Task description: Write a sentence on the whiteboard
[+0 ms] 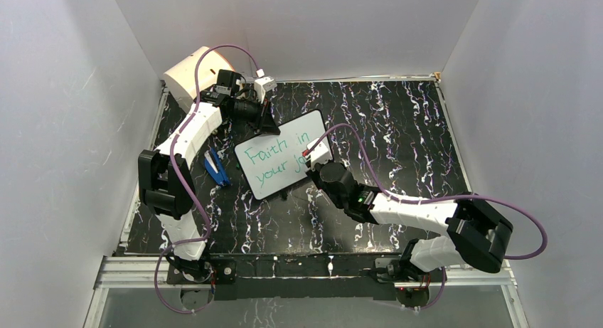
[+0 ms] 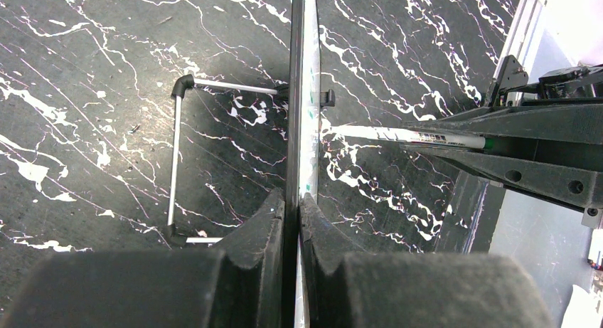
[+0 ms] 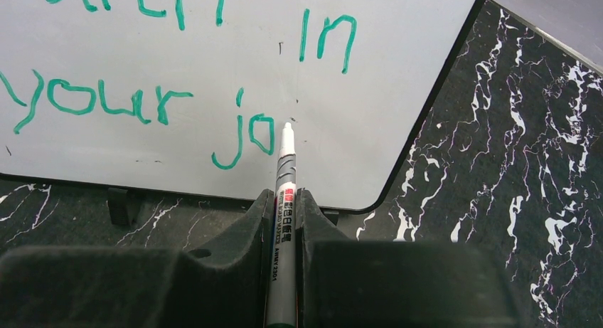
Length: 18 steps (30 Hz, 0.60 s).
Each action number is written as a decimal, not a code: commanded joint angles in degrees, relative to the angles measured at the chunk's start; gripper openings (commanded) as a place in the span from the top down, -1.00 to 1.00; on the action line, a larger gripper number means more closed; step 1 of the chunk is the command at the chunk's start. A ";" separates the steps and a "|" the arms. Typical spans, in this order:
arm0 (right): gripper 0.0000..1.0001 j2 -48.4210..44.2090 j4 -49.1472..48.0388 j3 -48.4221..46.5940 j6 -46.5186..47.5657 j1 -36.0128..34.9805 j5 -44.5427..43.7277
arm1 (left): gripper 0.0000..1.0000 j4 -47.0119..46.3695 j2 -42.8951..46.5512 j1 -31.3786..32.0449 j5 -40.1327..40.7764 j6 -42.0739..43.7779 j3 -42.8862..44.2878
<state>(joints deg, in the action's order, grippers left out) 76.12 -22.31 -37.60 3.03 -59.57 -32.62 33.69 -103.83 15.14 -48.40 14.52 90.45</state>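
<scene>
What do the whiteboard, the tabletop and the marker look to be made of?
Whiteboard: glossy white, black-rimmed panel, probably a coated sheet with plastic edging. Tabletop: black with white veins, a marble look, perhaps printed laminate. Marker: smooth pale barrel with print, likely plastic.

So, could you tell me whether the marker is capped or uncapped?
Uncapped: the marker, clamped in the right gripper, shows its bare white tip in front of the whiteboard.
</scene>
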 commanded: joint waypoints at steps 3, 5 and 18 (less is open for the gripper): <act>1.00 -0.09 -3.68 0.08 0.06 0.35 0.15 | 1.00 3.57 -1.66 0.60 6.37 1.30 -1.57; 1.00 -0.03 -4.07 0.23 0.30 0.41 0.26 | 1.00 3.57 -1.60 0.66 6.45 1.30 -1.57; 1.00 0.53 -5.47 0.43 0.93 0.63 0.69 | 1.00 3.64 -2.10 0.65 6.17 1.22 -1.41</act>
<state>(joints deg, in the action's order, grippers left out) 76.36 -23.88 -37.58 3.31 -59.24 -32.25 33.69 -103.83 15.14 -48.40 14.52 90.45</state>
